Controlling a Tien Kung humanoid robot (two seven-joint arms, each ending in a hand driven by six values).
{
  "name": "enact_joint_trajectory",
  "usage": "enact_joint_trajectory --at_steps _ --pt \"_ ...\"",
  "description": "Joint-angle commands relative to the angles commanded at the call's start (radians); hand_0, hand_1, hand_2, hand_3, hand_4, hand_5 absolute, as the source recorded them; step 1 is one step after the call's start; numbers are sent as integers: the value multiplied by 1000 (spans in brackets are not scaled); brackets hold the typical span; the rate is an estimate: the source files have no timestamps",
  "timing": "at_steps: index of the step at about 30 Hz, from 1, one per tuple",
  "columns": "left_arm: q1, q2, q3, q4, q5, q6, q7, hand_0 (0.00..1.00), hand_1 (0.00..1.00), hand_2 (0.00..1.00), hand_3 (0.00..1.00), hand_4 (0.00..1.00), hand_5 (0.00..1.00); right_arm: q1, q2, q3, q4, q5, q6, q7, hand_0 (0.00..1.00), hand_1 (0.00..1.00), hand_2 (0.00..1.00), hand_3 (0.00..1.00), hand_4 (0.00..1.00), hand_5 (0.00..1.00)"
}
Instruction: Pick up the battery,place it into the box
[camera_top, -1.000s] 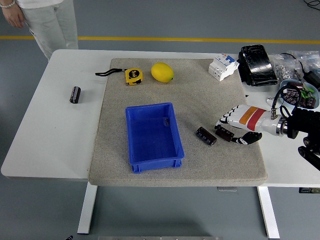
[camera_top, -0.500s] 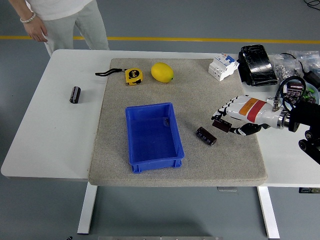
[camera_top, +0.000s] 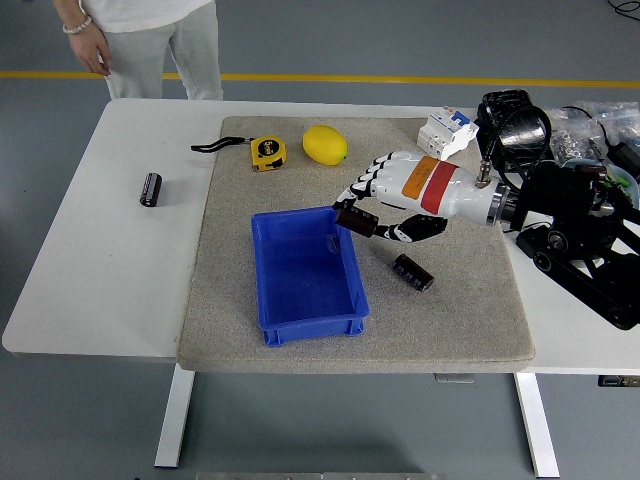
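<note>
1. White table (camera_top: 90, 250) on a grey floor, a speckled grey mat (camera_top: 450, 330) covering its middle; a person (camera_top: 150, 40) stands at the far left corner, one hand hanging by the side.
2. My right hand (camera_top: 385, 205) reaches in from the right, fingers curled around a dark battery (camera_top: 357, 221), held above the mat at the far right corner of the blue box (camera_top: 300, 270).
3. Second battery (camera_top: 412, 272) lies on the mat, just right of the box, below my hand.
4. Third battery (camera_top: 150, 189) lies on bare table, well to the left.
5. Yellow tape measure (camera_top: 266, 152) and lemon (camera_top: 324, 144) sit at the mat's far edge.
</note>
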Motion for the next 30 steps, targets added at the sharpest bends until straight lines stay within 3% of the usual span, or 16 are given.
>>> enact_joint_trajectory --at_steps 1,6,7,12,13,15,25,29,30 --pt "1 2 17 0 -16 0 -1 689 696 816 803 775 795 6 9 -12 7 2 -1 2 644 624 665 699 679 140" --pt "3 7 52 -2 -47 0 1 689 696 816 803 775 795 38 63 -87 15 9 -2 1 644 624 665 699 679 140" --pt "4 8 52 -2 -47 0 2 689 694 816 802 776 796 43 73 -98 11 9 -2 0 646 636 698 810 744 165" --pt "5 10 49 -5 -36 1 8 689 694 816 802 776 796 66 126 -143 -28 -20 -5 -20 646 636 698 810 744 165" --pt "5 10 47 -6 -33 0 9 688 692 815 801 776 797 66 132 -146 -35 -36 -13 -32 760 757 872 998 925 129" --pt "4 11 46 -6 -28 -1 12 688 692 815 801 776 797 63 140 -144 -45 -69 -28 -64 760 757 872 998 925 129" --pt "2 12 34 -5 -14 -5 11 689 688 812 801 776 799 46 107 -96 -78 -102 -30 -71 779 785 897 998 947 99" --pt "1 13 34 -4 -15 -5 9 689 688 812 801 776 799 43 70 -50 -64 -116 -8 -58 779 785 897 998 947 99" --pt "1 13 36 -3 -19 -3 7 689 688 812 801 776 799 42 45 -34 -55 -119 4 -56 779 785 897 998 947 99"
